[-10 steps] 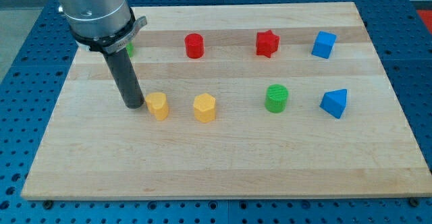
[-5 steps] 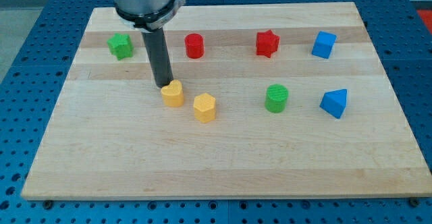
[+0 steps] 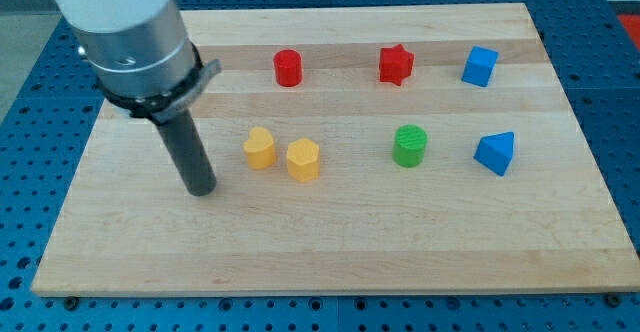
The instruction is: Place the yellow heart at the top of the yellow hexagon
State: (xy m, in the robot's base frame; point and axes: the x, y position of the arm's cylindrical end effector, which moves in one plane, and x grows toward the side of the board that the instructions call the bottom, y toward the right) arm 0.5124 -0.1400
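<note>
Wooden board (image 3: 330, 262) holds seven visible blocks: two yellow, two red, two blue, one green. Landmark is the yellow hexagon (image 3: 303, 159), roughly mid-board. The yellow heart (image 3: 259, 148) sits just beside the hexagon on the view's left and a touch toward the view's top; the two look nearly touching, contact can't be confirmed. So the heart is beside the hexagon, not at its top side. The end effector is a plain dark rod with no jaws, so there is nothing to open or close, and it grips nothing. Its tip (image 3: 203, 190) rests on the board well to the view's left of the hexagon and slightly lower, clear of the heart with bare wood between. Green cylinder (image 3: 409, 145) lies to the view's right of the hexagon, and the blue triangular block (image 3: 496, 153) further right again. Toward the view's top from the hexagon: red cylinder (image 3: 288, 67) almost straight above, red star (image 3: 396, 64) up-right, blue cube (image 3: 480, 65) furthest up-right.
</note>
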